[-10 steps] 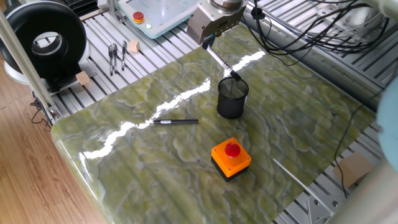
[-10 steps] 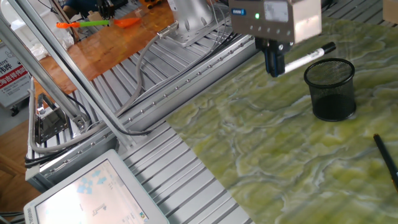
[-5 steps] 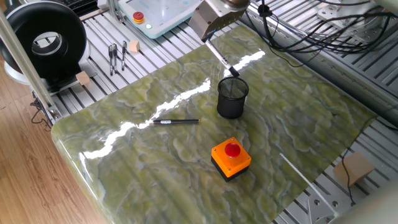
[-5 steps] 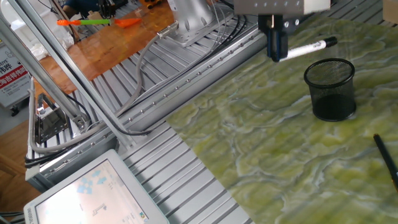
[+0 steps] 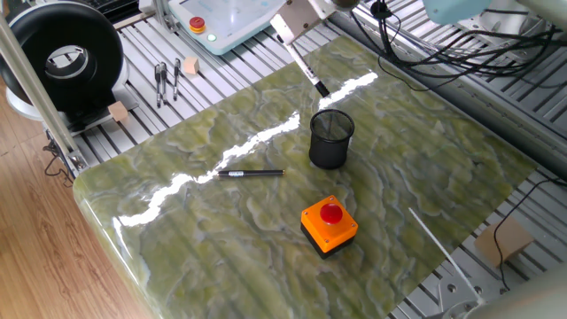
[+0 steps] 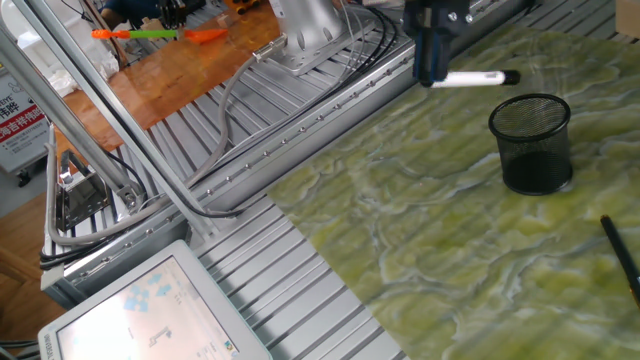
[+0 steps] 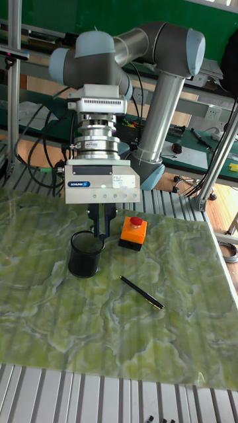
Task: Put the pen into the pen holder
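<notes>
The pen (image 6: 477,78) is pinched by one end between the fingers (image 6: 432,72) and held at a slant, clear above the holder (image 6: 530,142).

Green marbled tabletop (image 5: 266,221) on ribbed aluminium framing (image 6: 300,270) — wooden floor (image 5: 35,266) beside it, green wall (image 7: 66,16) behind.

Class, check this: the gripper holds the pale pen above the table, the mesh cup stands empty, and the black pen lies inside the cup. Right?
Not quite. The black pen lies flat on the table, apart from the cup, as one fixed view shows. The rest holds: the gripper grips the pale pen in the air.
</notes>
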`<state>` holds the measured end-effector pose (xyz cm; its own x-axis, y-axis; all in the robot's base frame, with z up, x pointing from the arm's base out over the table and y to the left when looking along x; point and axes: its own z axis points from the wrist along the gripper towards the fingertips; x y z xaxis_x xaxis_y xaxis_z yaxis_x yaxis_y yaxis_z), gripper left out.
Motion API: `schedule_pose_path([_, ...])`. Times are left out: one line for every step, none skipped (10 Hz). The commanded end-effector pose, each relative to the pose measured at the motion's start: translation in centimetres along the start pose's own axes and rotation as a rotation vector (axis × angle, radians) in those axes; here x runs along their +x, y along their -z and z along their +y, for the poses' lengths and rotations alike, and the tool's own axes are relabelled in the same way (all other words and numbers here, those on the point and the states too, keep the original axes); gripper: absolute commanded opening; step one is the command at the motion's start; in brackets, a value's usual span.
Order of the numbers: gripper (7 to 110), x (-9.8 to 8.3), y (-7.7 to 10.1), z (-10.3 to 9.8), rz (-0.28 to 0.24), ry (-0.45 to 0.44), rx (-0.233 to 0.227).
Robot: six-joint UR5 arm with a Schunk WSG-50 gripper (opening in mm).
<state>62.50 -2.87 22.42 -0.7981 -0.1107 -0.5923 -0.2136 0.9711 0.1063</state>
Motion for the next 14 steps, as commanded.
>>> schedule_pose_path([7, 0.0, -0.4, -1.0, -0.051, 0.031, -0.025])
schedule_pose_path([7, 0.7, -1.0, -1.4, -0.046, 0.035, -0.026])
schedule_pose_path([7, 1.7, -2.2, -1.5, -0.047, 0.037, -0.029])
schedule_pose_path([7, 2.4, -3.2, -1.7, -0.056, 0.046, -0.026])
schedule_pose_path([7, 2.9, -3.7, -1.5, -0.058, 0.054, -0.029])
schedule_pose_path([7, 2.8, -3.6, -0.8, -0.063, 0.054, -0.049])
schedule_pose_path([7, 2.7, -3.1, 0.0, -0.061, 0.043, -0.067])
schedule_pose_path([7, 2.7, -2.8, 0.2, -0.056, 0.038, -0.062])
schedule_pose_path([7, 2.7, -2.5, 0.6, -0.051, 0.033, -0.063])
schedule_pose_path([7, 2.8, -2.4, 0.7, -0.045, 0.031, -0.054])
schedule_pose_path([7, 3.4, -2.6, 0.4, -0.024, 0.036, -0.037])
schedule_pose_path([7, 4.3, -2.8, 0.5, 0.004, 0.035, -0.039])
schedule_pose_path([7, 4.9, -3.0, 0.6, 0.019, 0.039, -0.040])
schedule_pose_path([7, 5.2, -3.0, 0.7, 0.020, 0.038, -0.046])
